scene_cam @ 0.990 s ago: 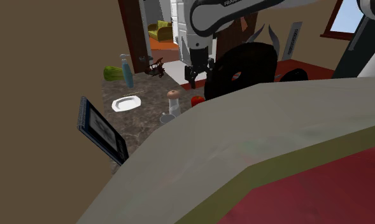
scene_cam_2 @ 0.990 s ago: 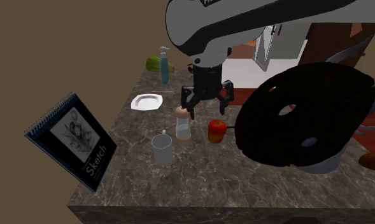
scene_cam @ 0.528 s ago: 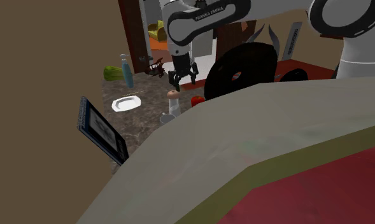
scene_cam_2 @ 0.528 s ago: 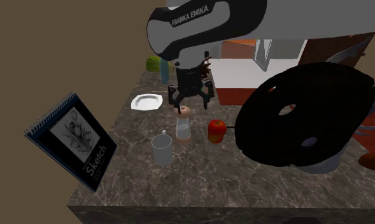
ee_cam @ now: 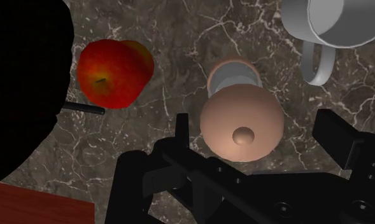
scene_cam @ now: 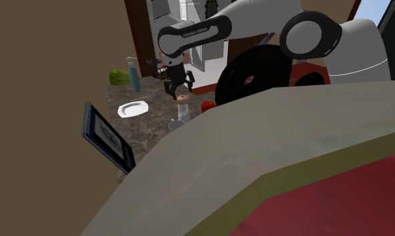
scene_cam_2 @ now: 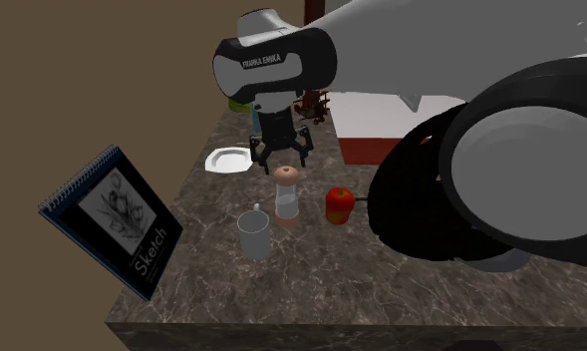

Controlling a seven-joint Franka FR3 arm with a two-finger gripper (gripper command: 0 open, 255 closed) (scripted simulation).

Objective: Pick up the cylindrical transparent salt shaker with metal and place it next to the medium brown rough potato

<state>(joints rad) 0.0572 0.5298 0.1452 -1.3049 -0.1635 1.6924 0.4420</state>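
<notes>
Note gripper (scene_cam_2: 279,156) spread wide, holding nothing; salt shaker (scene_cam_2: 287,194) upright on counter (scene_cam_2: 381,289) directly beneath, nearer one finger. Risks clipping the rounded cap on descent, tipping shaker toward apple (ee_cam: 114,71) or mug (ee_cam: 329,22) flanking the gripper.

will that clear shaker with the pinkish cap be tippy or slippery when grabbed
The clear cylindrical shaker with a pinkish domed cap stands tall and narrow on the dark marbled counter, so an off-centre push would probably tip it. Its smooth round wall may slip in the open black gripper, and once felled it would likely roll.
</notes>
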